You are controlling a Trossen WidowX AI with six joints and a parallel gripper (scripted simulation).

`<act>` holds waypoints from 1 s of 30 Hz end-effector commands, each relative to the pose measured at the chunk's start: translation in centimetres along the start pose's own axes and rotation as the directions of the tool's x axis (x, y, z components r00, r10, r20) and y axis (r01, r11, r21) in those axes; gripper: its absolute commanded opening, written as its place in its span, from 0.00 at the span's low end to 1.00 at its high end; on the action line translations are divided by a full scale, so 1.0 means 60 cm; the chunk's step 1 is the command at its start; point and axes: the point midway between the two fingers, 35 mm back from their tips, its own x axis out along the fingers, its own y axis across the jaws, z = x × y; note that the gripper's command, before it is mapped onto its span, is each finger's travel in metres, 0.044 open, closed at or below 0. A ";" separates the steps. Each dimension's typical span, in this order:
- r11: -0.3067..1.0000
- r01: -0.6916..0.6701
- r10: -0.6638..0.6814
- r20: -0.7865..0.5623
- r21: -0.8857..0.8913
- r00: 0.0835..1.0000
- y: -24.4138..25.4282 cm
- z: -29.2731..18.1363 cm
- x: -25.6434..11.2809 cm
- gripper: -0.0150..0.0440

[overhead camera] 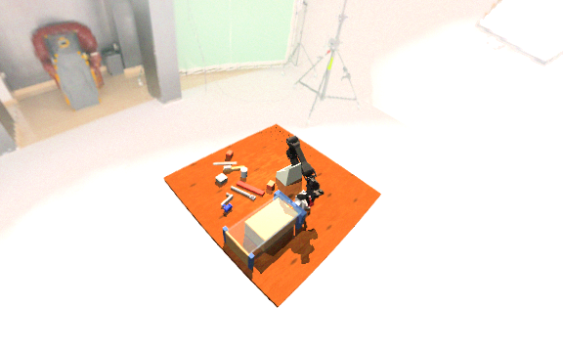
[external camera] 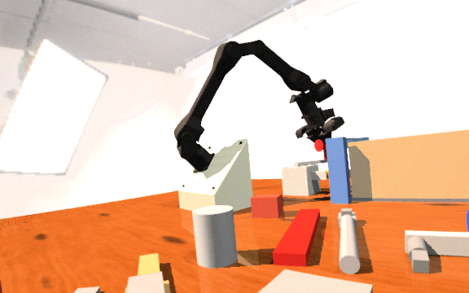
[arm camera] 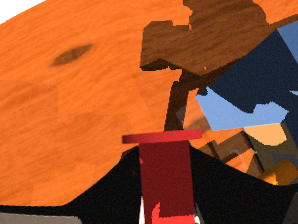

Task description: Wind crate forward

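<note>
My gripper (overhead camera: 311, 197) (external camera: 326, 138) (arm camera: 160, 152) is shut on the red grip of the winch handle (external camera: 325, 152) (arm camera: 167, 182), pointing down beside the mouth of the rack. The handle's grey arm reaches from the grip over the top of the winch (overhead camera: 301, 201) (external camera: 295, 181), a pale block on the bench. Its square key and the hole are hidden. The crate (overhead camera: 273, 219) sits flat inside the clear-panelled cubby, towards the blue steel frame (overhead camera: 301, 220) (external camera: 338, 171). Whether its front touches the frame, I cannot tell.
The arm stands on a pale wedge (overhead camera: 288, 175) (external camera: 234, 183). A small red block (external camera: 267, 206), a grey can (external camera: 215, 238), a red bar (external camera: 297, 238), a grey rod (external camera: 348, 244), a cranked grey tool (external camera: 454, 243) and a blue part (overhead camera: 227, 208) lie on the bench.
</note>
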 end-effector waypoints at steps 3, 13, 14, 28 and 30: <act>0.999 -0.032 0.032 -0.005 -0.011 0.999 0.034 0.000 0.003 0.25; 0.999 -0.033 0.033 -0.005 -0.012 0.999 0.054 -0.001 0.002 0.25; 0.999 -0.033 0.033 -0.005 -0.012 0.999 0.056 -0.001 0.002 0.25; 0.999 -0.034 0.034 -0.005 -0.012 0.999 0.084 -0.005 -0.001 0.25; 0.999 -0.034 0.034 -0.005 -0.012 0.999 0.088 -0.006 -0.002 0.25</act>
